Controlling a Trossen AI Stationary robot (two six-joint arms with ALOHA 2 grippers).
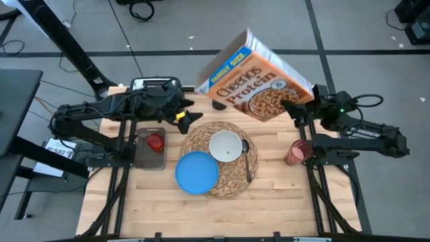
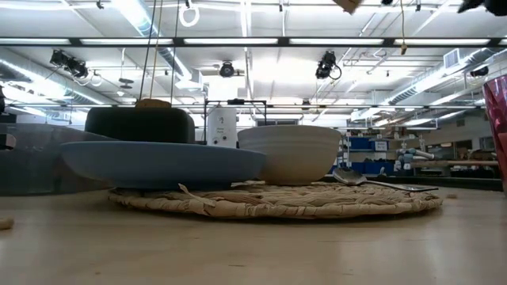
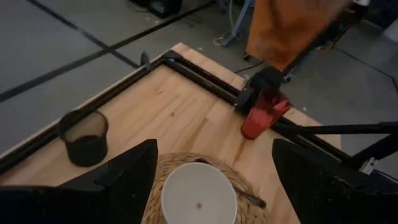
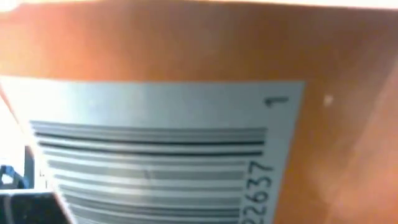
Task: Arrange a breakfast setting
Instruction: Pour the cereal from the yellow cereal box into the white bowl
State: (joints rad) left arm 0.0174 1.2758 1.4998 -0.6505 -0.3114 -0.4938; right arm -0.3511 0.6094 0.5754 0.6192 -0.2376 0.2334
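right gripper [image 1: 294, 107]: clamped on the orange Cheerios Protein cereal box [image 1: 255, 77], box tilted in the air over the table's far edge.
left gripper [image 1: 185, 119]: jaws wide apart, holding nothing, above the far-left rim of the mat.
mat: round woven straw placemat [image 1: 232, 176] mid-table; bare wood along the near edge.
on mat: white bowl [image 1: 226, 146]; dark spoon [image 1: 248, 168] on its right side; blue plate [image 1: 197, 172] overlaps the left rim.
right edge: translucent red cup [image 1: 296, 152] near the rail.
left side: red apple [image 1: 155, 142] on a dark tray [image 1: 149, 156].
surface: light wooden table [image 1: 269, 202], black frame rails.
room: grey floor, taped lines, cables; ceiling strip lights in low view.
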